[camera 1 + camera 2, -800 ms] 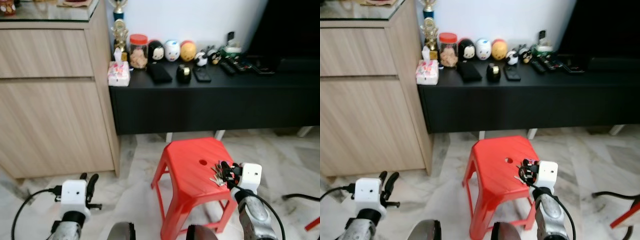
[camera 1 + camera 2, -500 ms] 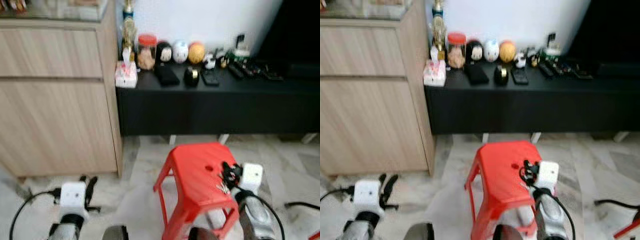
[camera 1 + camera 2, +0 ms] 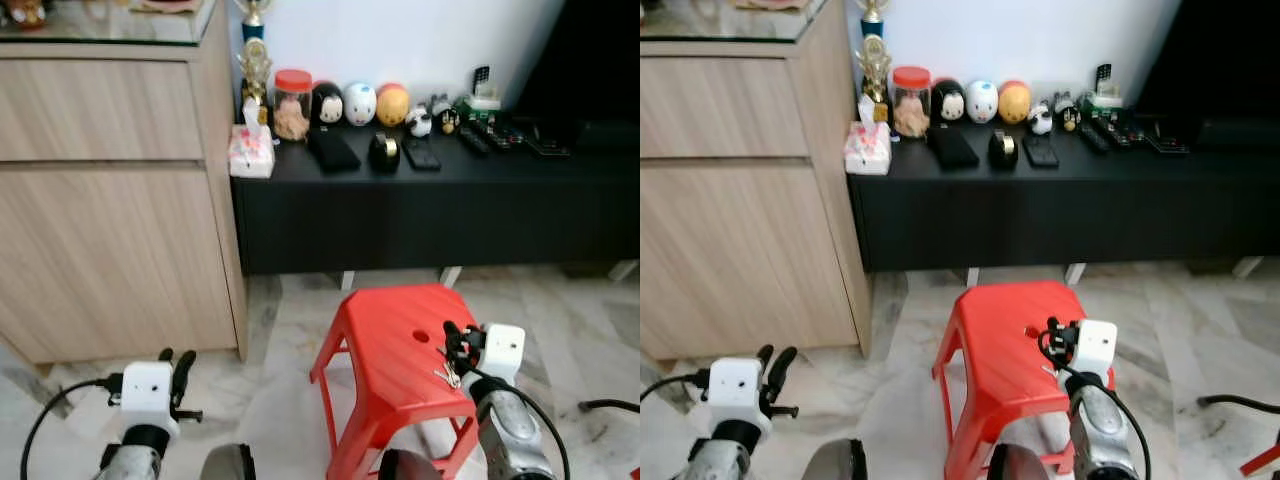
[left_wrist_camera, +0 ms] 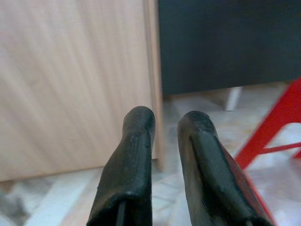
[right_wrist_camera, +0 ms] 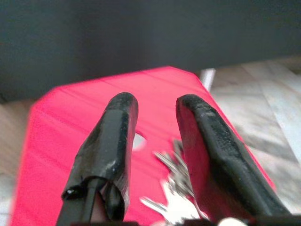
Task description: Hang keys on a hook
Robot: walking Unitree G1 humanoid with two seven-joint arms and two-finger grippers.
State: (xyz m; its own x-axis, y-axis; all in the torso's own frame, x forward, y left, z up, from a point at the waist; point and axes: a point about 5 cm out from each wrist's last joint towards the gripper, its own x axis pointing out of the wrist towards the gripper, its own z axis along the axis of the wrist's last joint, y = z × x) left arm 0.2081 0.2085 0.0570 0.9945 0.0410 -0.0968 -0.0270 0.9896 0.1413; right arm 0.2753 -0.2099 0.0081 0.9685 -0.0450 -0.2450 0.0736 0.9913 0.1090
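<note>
Keys [image 5: 175,188]: lying on red stool [image 3: 385,345], between the spread fingers of my right pincer [image 3: 452,345]. My left pincer [image 3: 180,372]: fingers slightly parted, holding nothing, low beside wooden cabinet [image 3: 110,200].

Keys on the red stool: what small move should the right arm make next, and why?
Probably close the right end effector on the keys. Its fingers stand apart over the red stool, with the keys lying between them, apparently not yet gripped.
</note>
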